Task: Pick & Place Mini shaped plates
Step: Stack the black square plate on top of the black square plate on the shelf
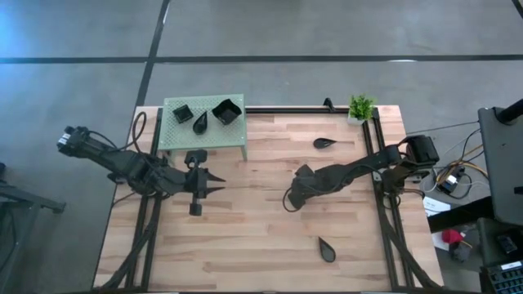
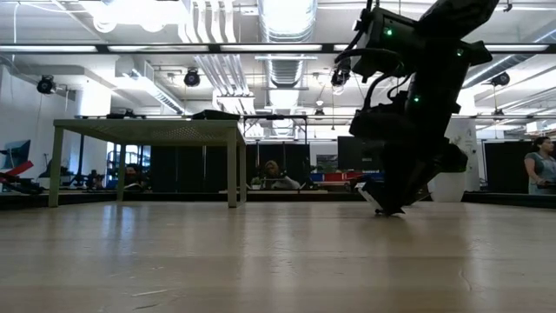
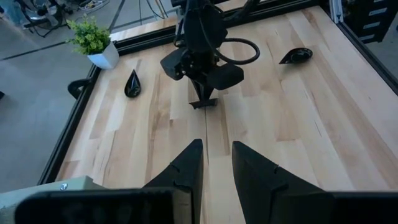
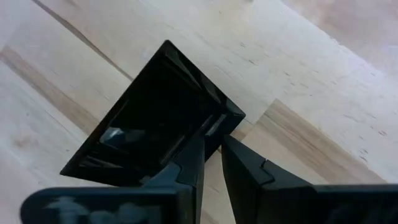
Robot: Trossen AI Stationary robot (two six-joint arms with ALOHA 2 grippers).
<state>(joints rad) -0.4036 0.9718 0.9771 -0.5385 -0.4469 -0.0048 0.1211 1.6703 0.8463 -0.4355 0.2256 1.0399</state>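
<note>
Bright overhead light, soft shadows, fg blurred

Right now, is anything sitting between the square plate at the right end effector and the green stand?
Nothing visible. The right end effector has its fingers parted at a square plate's rim at mid-table. The bare wood toward the green stand holds nothing. The left end effector sits in front of the stand, just off that line. Loose leaf plates lie elsewhere.

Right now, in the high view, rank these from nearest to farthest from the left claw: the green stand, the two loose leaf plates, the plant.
1. Stand, right beside the left claw.
2. Leaf plate by the plant and lone leaf plate at the opposite edge: too close to call.
3. Plant, in the far corner.
</note>
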